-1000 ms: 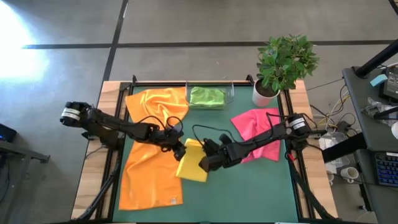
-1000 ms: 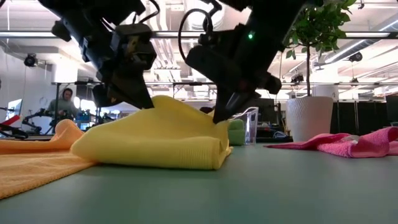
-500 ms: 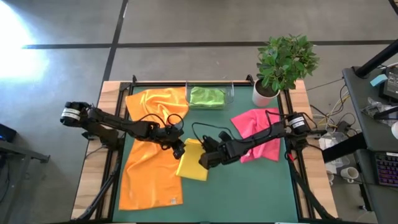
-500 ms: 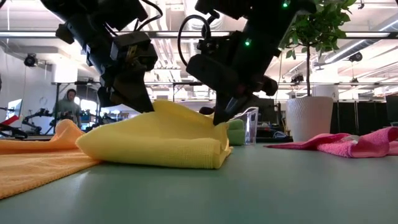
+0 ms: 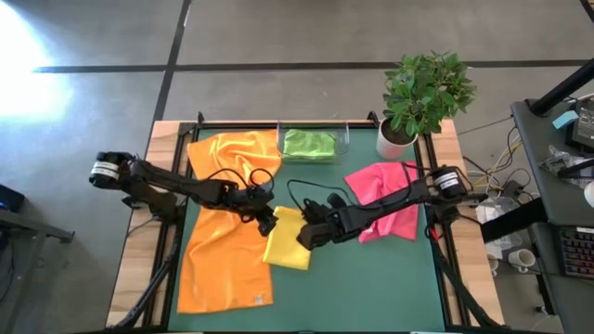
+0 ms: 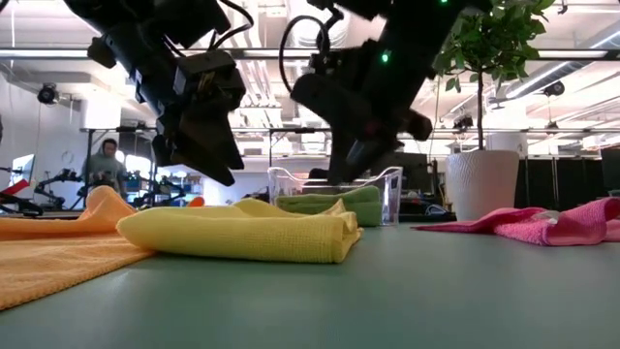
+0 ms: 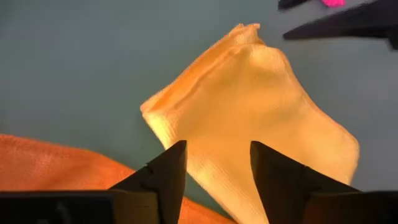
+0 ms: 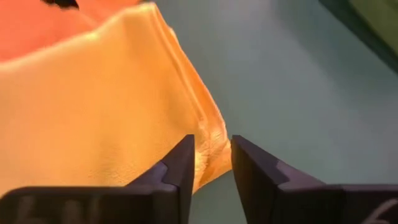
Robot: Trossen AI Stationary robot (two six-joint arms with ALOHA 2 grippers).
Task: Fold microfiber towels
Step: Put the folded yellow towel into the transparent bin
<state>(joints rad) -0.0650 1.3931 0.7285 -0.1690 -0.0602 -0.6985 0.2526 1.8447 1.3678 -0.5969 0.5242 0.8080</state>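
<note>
The yellow towel (image 5: 288,249) lies folded and flat on the green mat at mid-table, and shows as a low stack in the low view (image 6: 242,235). My left gripper (image 5: 270,223) hangs open just above the towel's left far corner (image 7: 186,112). My right gripper (image 5: 304,239) hangs open above its right edge (image 8: 208,124). In the low view both the left gripper (image 6: 225,167) and the right gripper (image 6: 347,167) stand clear of the cloth.
Orange towels (image 5: 225,232) lie spread over the mat's left side, the yellow towel's left edge next to them. A lime green towel (image 5: 309,144) sits in a clear tray at the far edge. A hot pink towel (image 5: 385,199) lies at the right, a potted plant (image 5: 399,137) behind it.
Both grippers have opened and let go of the yellow towel. Its raised top layer, held up in a peak between them a second ago, has dropped and now lies flat on the layers below.
</note>
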